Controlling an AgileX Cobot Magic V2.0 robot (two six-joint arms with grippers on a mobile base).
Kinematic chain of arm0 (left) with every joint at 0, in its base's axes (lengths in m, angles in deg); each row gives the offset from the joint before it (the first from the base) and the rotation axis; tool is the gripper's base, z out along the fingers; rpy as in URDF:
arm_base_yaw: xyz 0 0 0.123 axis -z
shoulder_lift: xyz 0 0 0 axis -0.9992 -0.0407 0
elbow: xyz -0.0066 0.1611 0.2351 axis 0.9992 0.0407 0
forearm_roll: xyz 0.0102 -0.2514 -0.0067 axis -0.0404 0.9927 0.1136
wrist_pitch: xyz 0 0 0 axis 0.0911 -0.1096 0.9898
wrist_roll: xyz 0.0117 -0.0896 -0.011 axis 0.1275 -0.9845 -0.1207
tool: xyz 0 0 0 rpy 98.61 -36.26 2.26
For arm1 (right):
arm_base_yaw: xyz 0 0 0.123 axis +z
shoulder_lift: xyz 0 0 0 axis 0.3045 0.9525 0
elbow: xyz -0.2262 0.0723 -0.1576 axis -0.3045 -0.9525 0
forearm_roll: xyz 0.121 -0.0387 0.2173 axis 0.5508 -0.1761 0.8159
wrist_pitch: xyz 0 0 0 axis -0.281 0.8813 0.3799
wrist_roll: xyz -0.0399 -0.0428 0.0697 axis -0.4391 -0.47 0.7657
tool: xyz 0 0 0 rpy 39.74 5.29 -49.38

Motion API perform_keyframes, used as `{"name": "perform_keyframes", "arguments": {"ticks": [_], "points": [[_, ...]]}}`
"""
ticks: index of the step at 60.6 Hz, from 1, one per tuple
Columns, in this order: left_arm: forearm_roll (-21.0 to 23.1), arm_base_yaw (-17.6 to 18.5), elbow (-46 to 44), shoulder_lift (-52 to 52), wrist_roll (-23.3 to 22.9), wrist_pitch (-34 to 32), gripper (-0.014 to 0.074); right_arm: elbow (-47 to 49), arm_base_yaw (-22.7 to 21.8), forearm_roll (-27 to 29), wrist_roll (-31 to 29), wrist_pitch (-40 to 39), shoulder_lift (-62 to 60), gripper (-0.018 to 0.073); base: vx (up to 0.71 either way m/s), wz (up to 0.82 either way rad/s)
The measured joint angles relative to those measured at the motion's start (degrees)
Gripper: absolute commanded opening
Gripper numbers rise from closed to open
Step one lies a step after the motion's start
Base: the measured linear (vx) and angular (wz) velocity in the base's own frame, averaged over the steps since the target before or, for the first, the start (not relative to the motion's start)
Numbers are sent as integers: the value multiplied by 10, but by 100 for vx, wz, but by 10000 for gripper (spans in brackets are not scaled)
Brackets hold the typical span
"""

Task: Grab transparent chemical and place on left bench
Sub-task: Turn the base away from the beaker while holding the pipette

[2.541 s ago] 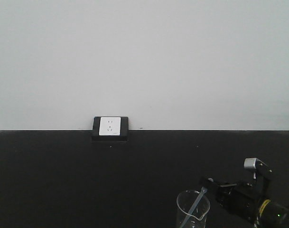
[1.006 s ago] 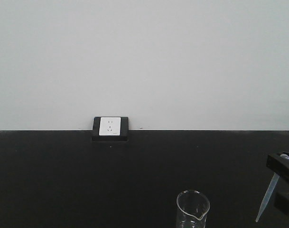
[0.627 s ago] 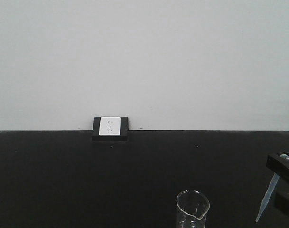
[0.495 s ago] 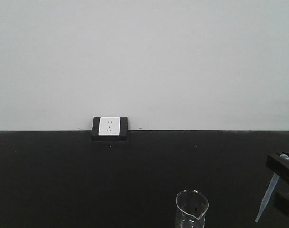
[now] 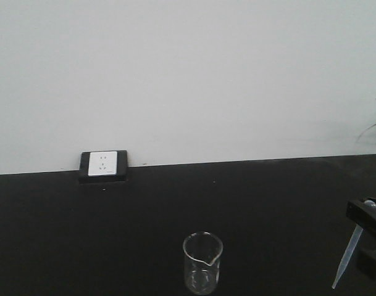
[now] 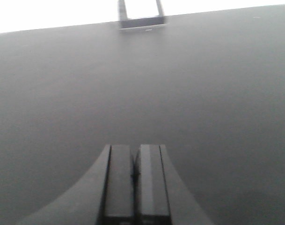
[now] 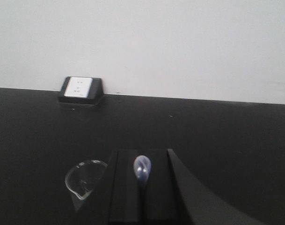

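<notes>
My right gripper (image 5: pixel 367 213) sits at the right edge of the front view, shut on the transparent chemical (image 5: pixel 347 256), a slim clear pipette that hangs tip down above the black counter. In the right wrist view the pipette's bulb (image 7: pixel 142 169) pokes up between the closed pads of the right gripper (image 7: pixel 142 154). My left gripper (image 6: pixel 135 151) shows only in the left wrist view, shut and empty over bare black counter. The left bench with its white bins is out of view.
An empty clear glass beaker (image 5: pixel 202 263) stands on the black counter (image 5: pixel 113 234), left of the right gripper; it also shows in the right wrist view (image 7: pixel 86 180). A white wall socket in a black frame (image 5: pixel 103 165) sits at the counter's back. Plant leaves (image 5: pixel 374 126) poke in at right.
The pipette has been lifted out of the beaker and carried right in my right gripper. Lately the whole scene has shifted left in view: socket and beaker moved left, plant leaves appeared.
</notes>
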Motion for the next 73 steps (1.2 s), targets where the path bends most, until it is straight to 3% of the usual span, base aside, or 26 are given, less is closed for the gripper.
{"name": "perform_keyframes", "arguments": {"ticks": [33, 73], "points": [[0, 0, 0, 0, 0, 0, -3, 0, 0, 0, 0, 4, 0, -3, -19, -31], [0, 0, 0, 0, 0, 0, -3, 0, 0, -1, 0, 4, 0, -3, -34, 23]]}}
